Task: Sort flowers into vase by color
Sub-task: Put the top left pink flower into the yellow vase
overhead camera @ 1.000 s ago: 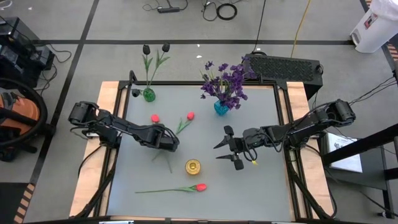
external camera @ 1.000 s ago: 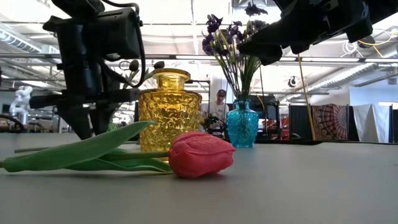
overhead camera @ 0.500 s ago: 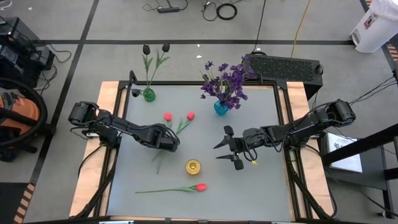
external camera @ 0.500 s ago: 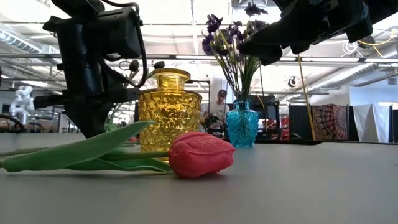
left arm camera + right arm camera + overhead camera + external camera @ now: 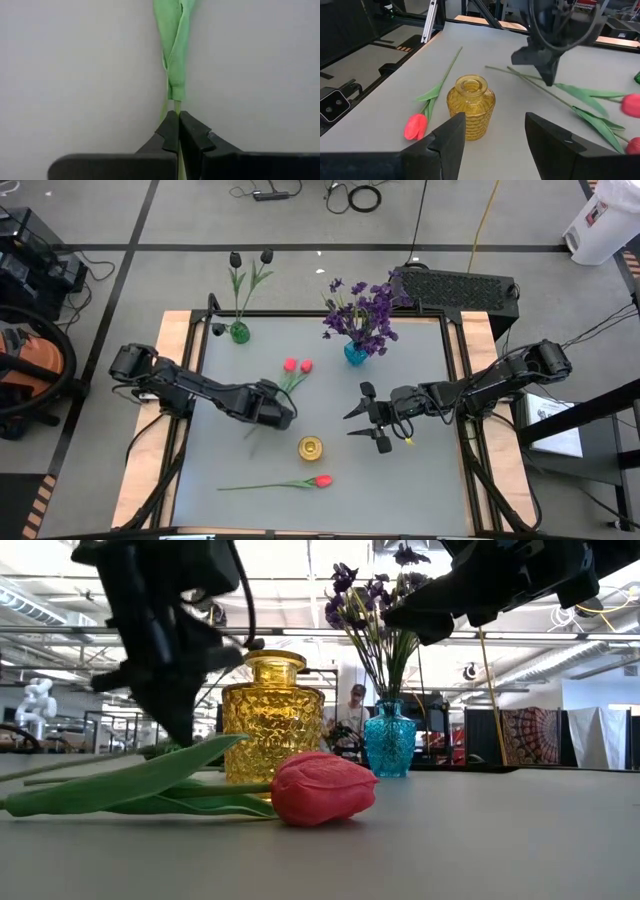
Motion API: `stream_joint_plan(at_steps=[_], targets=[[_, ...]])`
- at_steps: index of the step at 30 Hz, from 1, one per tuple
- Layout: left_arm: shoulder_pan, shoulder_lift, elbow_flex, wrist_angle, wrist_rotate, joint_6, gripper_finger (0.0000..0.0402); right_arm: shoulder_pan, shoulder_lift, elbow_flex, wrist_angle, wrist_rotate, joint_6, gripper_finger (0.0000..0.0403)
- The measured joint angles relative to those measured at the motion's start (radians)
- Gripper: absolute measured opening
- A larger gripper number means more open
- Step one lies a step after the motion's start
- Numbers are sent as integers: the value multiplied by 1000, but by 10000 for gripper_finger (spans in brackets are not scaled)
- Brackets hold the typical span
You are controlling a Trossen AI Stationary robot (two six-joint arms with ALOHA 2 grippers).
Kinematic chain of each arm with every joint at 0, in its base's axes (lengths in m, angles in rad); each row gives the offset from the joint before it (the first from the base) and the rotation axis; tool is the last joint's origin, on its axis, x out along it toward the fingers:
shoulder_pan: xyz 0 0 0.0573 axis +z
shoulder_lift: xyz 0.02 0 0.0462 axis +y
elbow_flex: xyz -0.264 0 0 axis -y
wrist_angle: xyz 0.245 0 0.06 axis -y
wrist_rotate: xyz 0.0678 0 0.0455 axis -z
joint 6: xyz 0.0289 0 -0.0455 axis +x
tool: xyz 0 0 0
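Note:
My left gripper [image 5: 270, 410] is shut on the thin green stem of a red tulip [image 5: 290, 365], whose bud lies beside a second red tulip bud [image 5: 306, 365] at mid-table. A third red tulip [image 5: 320, 480] lies on its side near the front edge. The yellow vase [image 5: 310, 447] stands empty-topped between them. My right gripper [image 5: 350, 425] hangs open to the right of that vase, holding nothing. A green vase [image 5: 239, 332] holds near-black tulips [image 5: 250, 258]. A blue vase [image 5: 355, 353] holds purple flowers [image 5: 362, 310]. My left gripper pinches the bare stem [image 5: 177, 106] just below the lower leaf [image 5: 176, 50], between its two fingertips. The fingers come from above, slanting down, one on each side of the stem. The stem runs low over the table; whether it is clear I cannot tell.
The table's wooden side rails [image 5: 175, 330] border the grey mat. The yellow vase [image 5: 470, 107] stands directly before my right gripper, with the near tulip [image 5: 416, 126] beside it. Open mat lies at the front right.
My left gripper has shut on the tulip's stem and shifted a little toward the table's right. The tulip has turned about on the table: its bud has swung rightward until it lies next to the second red bud.

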Motion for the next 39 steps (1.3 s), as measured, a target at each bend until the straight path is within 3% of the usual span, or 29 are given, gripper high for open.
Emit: stream_joint_plan(at_steps=[8,18,28,39], targets=[[-77,-2,128,-143,-156,97,3,0,0,0,0,0,0,196],[-233,-26,233,-257,-435,196,2,0,0,0,0,0,0,196],[-367,-205,233,-464,-686,194,2,0,0,0,0,0,0,196],[-566,-352,233,-426,-913,281,2,0,0,0,0,0,0,196]])
